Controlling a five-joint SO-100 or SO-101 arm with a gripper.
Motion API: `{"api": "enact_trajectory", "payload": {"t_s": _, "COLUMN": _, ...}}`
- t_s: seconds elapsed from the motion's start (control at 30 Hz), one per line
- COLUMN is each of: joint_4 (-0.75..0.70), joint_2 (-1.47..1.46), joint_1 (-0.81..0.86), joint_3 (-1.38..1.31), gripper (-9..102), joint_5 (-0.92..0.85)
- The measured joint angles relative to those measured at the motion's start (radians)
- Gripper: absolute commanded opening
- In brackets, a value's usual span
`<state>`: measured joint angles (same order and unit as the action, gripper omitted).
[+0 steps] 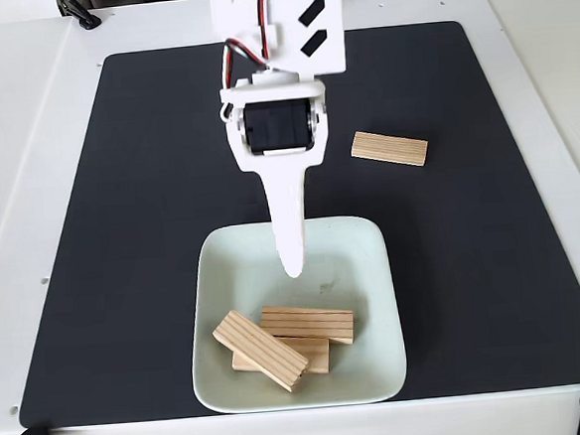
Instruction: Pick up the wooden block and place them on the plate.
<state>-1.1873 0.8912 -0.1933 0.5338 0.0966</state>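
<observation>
Gripper [293,267] empty, its fingers' gap unclear, above plate [373,271] holding three wooden blocks [307,324]; a fourth block [390,149] on mat [149,188].

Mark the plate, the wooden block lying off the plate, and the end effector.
plate [367,247]: fixed view, bare right rim.
wooden block [390,149]: fixed view, middle of its top face.
end effector [293,267]: fixed view, its fingertip end.

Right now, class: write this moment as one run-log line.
plate: three wooden blocks stacked | mat: one block left | gripper: above plate, holds nothing, fingers' gap unclear
</observation>
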Motion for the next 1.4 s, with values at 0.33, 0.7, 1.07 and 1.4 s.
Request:
{"api": "enact_trajectory", "payload": {"t_s": 0.33, "joint_4": 0.000, "joint_2": 0.566, "joint_1": -0.120, "joint_3": 0.554, "gripper": 0, "joint_5": -0.091}}
{"api": "enact_trajectory", "payload": {"t_s": 0.7, "joint_4": 0.006, "joint_2": 1.039, "joint_1": -0.272, "joint_3": 1.173, "gripper": 0, "joint_5": -0.368}}
{"api": "enact_trajectory", "payload": {"t_s": 1.07, "joint_4": 0.301, "joint_2": 1.198, "joint_1": -0.298, "joint_3": 1.674, "gripper": -1, "joint_5": -0.362}}
{"api": "enact_trajectory", "payload": {"t_s": 1.4, "joint_4": 0.322, "joint_2": 1.200, "joint_1": -0.371, "joint_3": 1.694, "gripper": -1, "joint_5": -0.032}}
